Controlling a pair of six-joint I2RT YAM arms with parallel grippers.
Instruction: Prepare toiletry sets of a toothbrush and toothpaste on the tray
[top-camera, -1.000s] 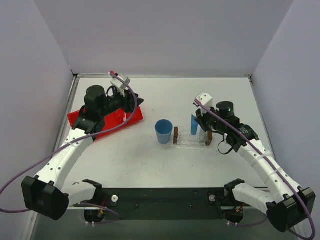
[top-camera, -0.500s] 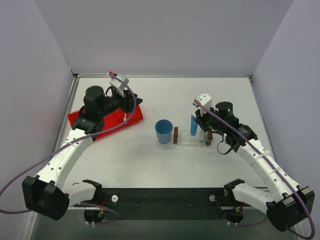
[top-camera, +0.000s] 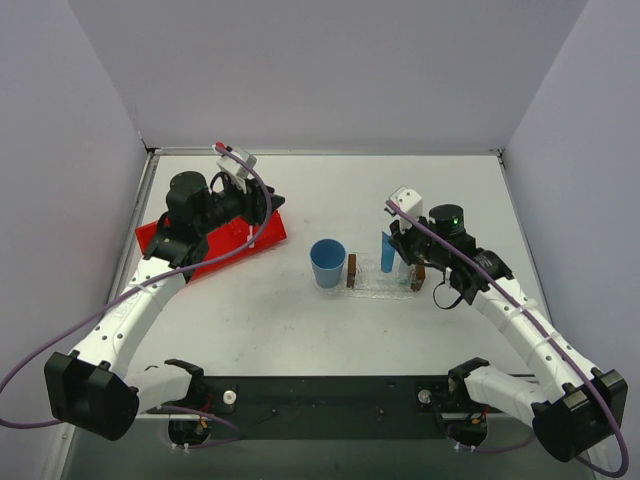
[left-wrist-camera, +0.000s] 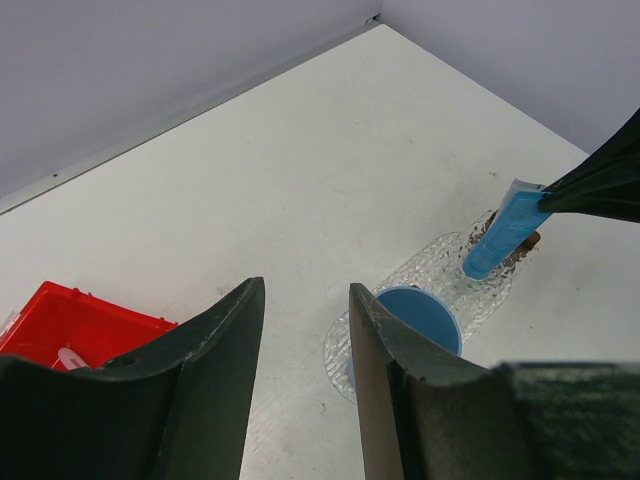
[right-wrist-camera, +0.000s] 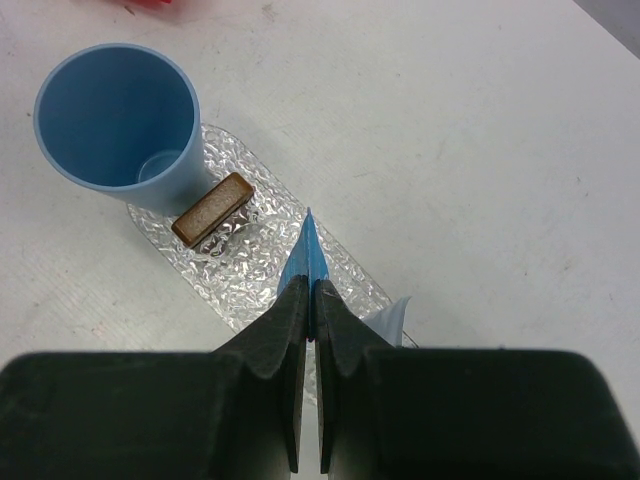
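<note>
Since the blue toothpaste (left-wrist-camera: 500, 235) is a small flat tube, I judge it light, soft in the body and slick-skinned – squeeze its middle and it would dent or squirt sideways. The flat crimped end is the stiff part, and that is where the right gripper (right-wrist-camera: 308, 290) has it, jaws pinched right together on the thin edge. The tube hangs tilted, lower end down over the tray (top-camera: 372, 282) between its brown blocks, just beside the blue cup (right-wrist-camera: 115, 115); whether it touches the tray floor I cannot tell. The left gripper (left-wrist-camera: 305, 292) hovers about half spread above the red bin (left-wrist-camera: 60, 325), holding nothing – a pale item lies in that bin, too little showing to name
</note>
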